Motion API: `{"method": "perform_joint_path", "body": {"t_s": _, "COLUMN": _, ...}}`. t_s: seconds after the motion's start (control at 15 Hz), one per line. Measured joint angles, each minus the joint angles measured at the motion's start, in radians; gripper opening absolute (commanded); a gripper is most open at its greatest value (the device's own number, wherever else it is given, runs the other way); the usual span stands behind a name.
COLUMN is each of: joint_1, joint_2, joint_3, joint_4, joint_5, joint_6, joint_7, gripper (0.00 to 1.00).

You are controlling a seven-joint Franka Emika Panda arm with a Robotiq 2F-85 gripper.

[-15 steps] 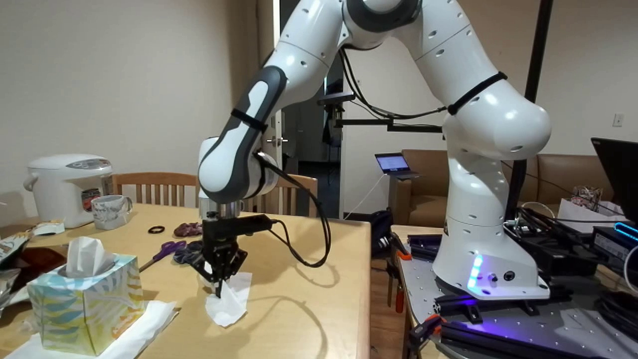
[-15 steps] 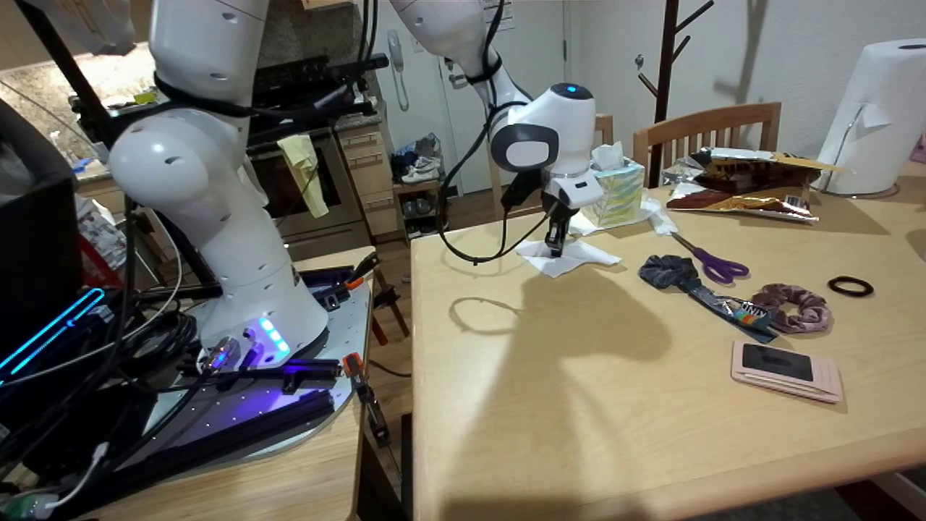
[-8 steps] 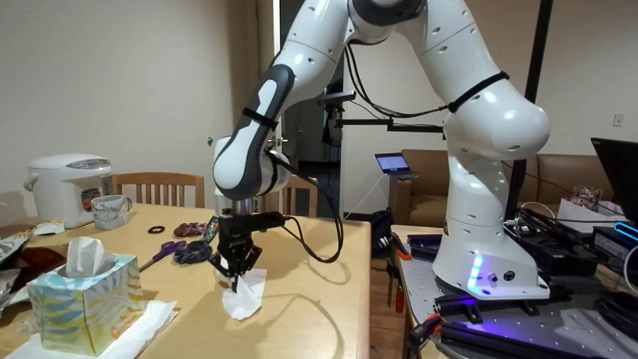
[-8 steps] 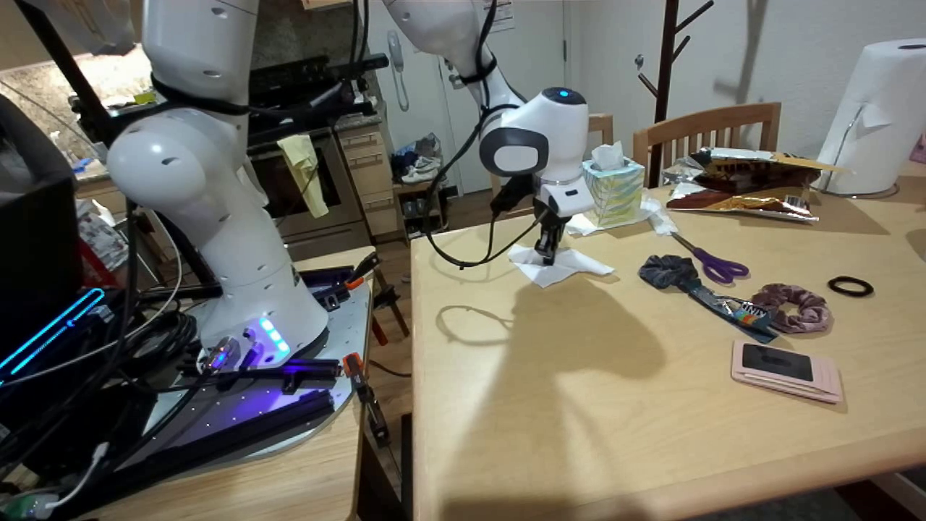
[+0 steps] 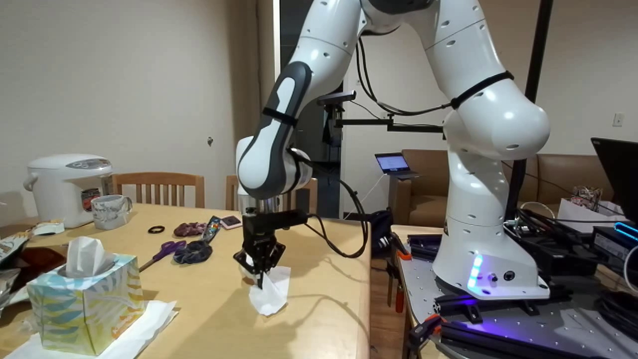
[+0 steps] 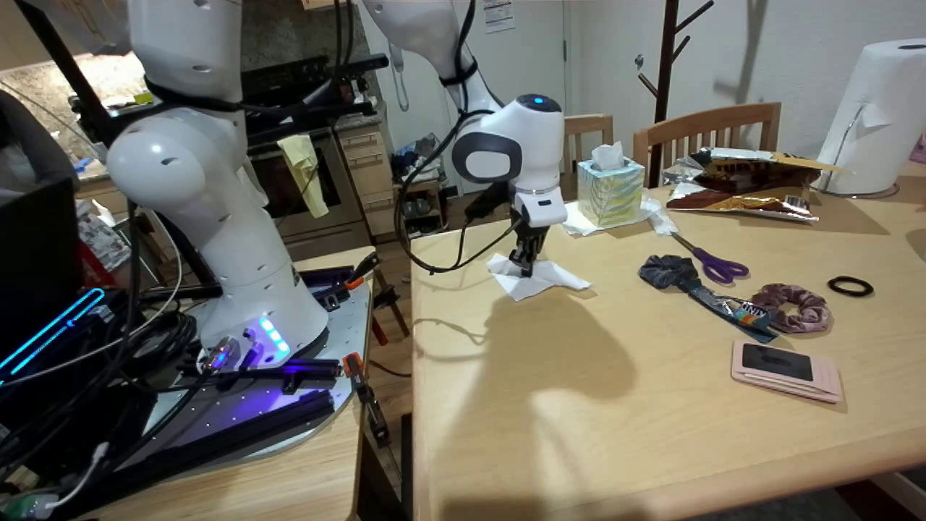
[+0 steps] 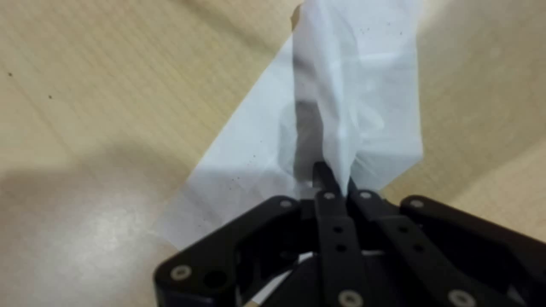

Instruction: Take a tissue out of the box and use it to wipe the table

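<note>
In an exterior view a cube-shaped tissue box printed in teal and yellow (image 6: 611, 192) stood on a flat white sheet (image 6: 577, 223) near the far edge of the light tan wooden bench (image 6: 673, 427). Purple-handled scissors (image 6: 716, 266), a dark grey fabric scrunchie (image 6: 667, 271), a shiny multicoloured wrapper (image 6: 734, 310), a mauve velvet scrunchie (image 6: 810, 307) and a pale pink card wallet (image 6: 785, 369) lay farther along, apart from the crumpled thin white paper tissue (image 6: 553, 277). The tissue lay near the far corner of the edge facing the white robot base (image 6: 249, 304), beneath the black tool (image 7: 337, 182), whose jaws were pressed together on a raised fold. Dark specks (image 7: 50, 97) dotted the bench in the wrist view, and a broad shadow (image 6: 550, 347) crossed it. A wooden slat-back chair (image 6: 712, 118) stood past the far edge.
</note>
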Motion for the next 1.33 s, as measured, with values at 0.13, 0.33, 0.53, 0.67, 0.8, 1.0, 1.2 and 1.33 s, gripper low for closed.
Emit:
{"method": "perform_joint_path", "body": {"t_s": 0.13, "joint_1": 0.000, "joint_2": -0.020, "joint_3": -0.001, "joint_4": -0.038, "joint_5": 0.005, "joint_6": 0.010, "joint_7": 0.014, "gripper": 0.00}}
{"method": "perform_joint_path", "body": {"t_s": 0.33, "joint_1": 0.000, "joint_2": -0.051, "joint_3": -0.001, "joint_4": -0.098, "joint_5": 0.023, "joint_6": 0.020, "joint_7": 0.036, "gripper": 0.00}}
{"method": "perform_joint_path", "body": {"t_s": 0.53, "joint_1": 0.000, "joint_2": -0.081, "joint_3": -0.002, "joint_4": -0.156, "joint_5": 0.038, "joint_6": 0.028, "joint_7": 0.060, "gripper": 0.00}}
{"method": "perform_joint_path", "body": {"t_s": 0.67, "joint_1": 0.001, "joint_2": -0.101, "joint_3": -0.003, "joint_4": -0.196, "joint_5": 0.039, "joint_6": 0.038, "joint_7": 0.083, "gripper": 0.00}}
{"method": "perform_joint_path", "body": {"t_s": 0.8, "joint_1": 0.006, "joint_2": -0.120, "joint_3": -0.010, "joint_4": -0.234, "joint_5": 0.039, "joint_6": 0.054, "joint_7": 0.110, "gripper": 0.00}}
{"method": "perform_joint_path", "body": {"t_s": 1.0, "joint_1": 0.024, "joint_2": -0.140, "joint_3": -0.034, "joint_4": -0.276, "joint_5": 0.027, "joint_6": 0.068, "joint_7": 0.161, "gripper": 0.00}}
{"method": "perform_joint_path", "body": {"t_s": 1.2, "joint_1": 0.044, "joint_2": -0.152, "joint_3": -0.057, "joint_4": -0.298, "joint_5": 0.009, "joint_6": 0.069, "joint_7": 0.205, "gripper": 0.00}}
{"method": "perform_joint_path", "body": {"t_s": 1.33, "joint_1": 0.058, "joint_2": -0.157, "joint_3": -0.076, "joint_4": -0.301, "joint_5": -0.033, "joint_6": 0.070, "joint_7": 0.238, "gripper": 0.00}}
